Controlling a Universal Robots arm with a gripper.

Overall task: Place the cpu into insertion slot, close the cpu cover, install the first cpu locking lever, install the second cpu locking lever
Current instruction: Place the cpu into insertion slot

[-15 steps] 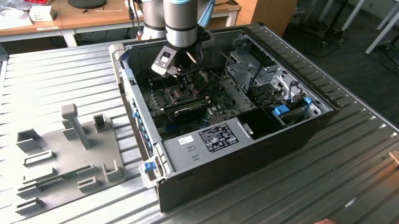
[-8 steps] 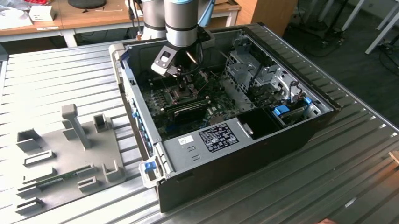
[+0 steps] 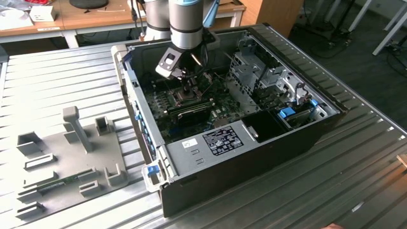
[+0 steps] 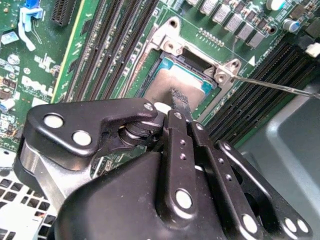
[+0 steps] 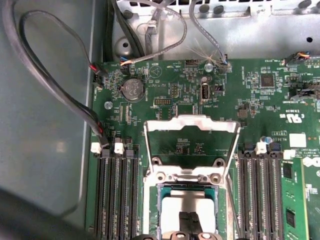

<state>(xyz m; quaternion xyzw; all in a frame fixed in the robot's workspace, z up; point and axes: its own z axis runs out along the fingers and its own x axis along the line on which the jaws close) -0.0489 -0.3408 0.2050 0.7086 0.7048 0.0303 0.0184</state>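
Note:
The cpu (image 4: 186, 80) (image 5: 172, 206), with a dull grey top, lies flat inside the insertion slot (image 5: 187, 178) (image 4: 146, 65), a silver-rimmed socket on the green board. The cpu cover (image 5: 190, 121) stands raised on its hinge, and the board shows through its cut-out. My gripper (image 4: 179, 100) (image 5: 189, 221) (image 3: 188, 91) reaches down into the open computer case. Its dark fingertips are shut together, and they rest on or just above the middle of the cpu's top. A thin metal locking lever (image 4: 280, 88) (image 5: 233, 205) sticks out free beside the socket.
Long black memory slots (image 5: 117, 195) (image 5: 260, 190) flank the socket on both sides. Cables (image 5: 55, 85) loop along the case wall. In the exterior view the case (image 3: 267, 143) lies on a ribbed metal table, with a grey fixture plate (image 3: 70, 157) at the exterior view's left.

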